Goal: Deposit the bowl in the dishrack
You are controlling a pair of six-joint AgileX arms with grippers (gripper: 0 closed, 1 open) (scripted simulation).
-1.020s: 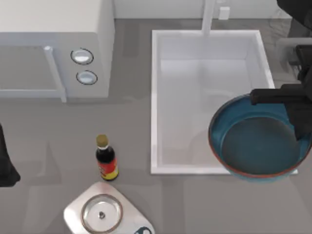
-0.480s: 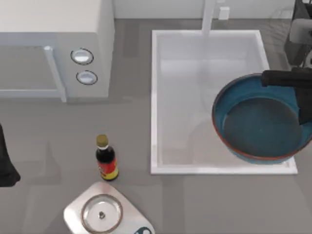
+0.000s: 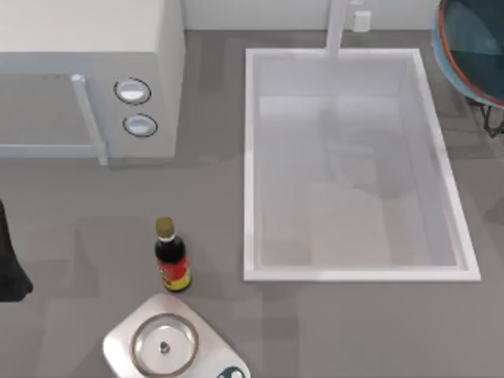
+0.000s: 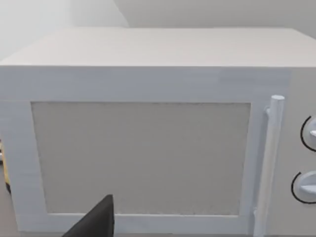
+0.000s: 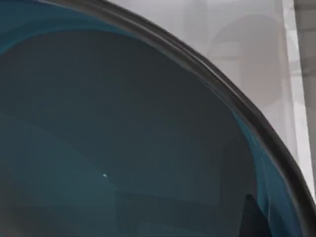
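Note:
The bowl [image 3: 475, 49], teal-blue inside with a reddish-brown rim, is tilted at the far right corner of the top view, partly cut off by the picture's edge. Just below it, thin black wire of the dishrack [image 3: 493, 124] pokes in at the right edge. In the right wrist view the bowl [image 5: 123, 148] is very close, its dark rim curving across, and one of my right gripper's fingers [image 5: 253, 219] lies against its inner wall, shut on it. My left arm [image 3: 8, 264] stays parked at the table's left edge.
A white sink basin [image 3: 250, 165] with a faucet [image 3: 337, 27] takes up the centre right. At the far left stands a white microwave [image 3: 87, 71]. A sauce bottle [image 3: 171, 256] and a grey scale with a clear lid [image 3: 164, 345] are near the front.
The bowl has travelled from over the sink's right front part to the far right corner, above the dishrack's edge. My right arm has left the top view. The left arm is still.

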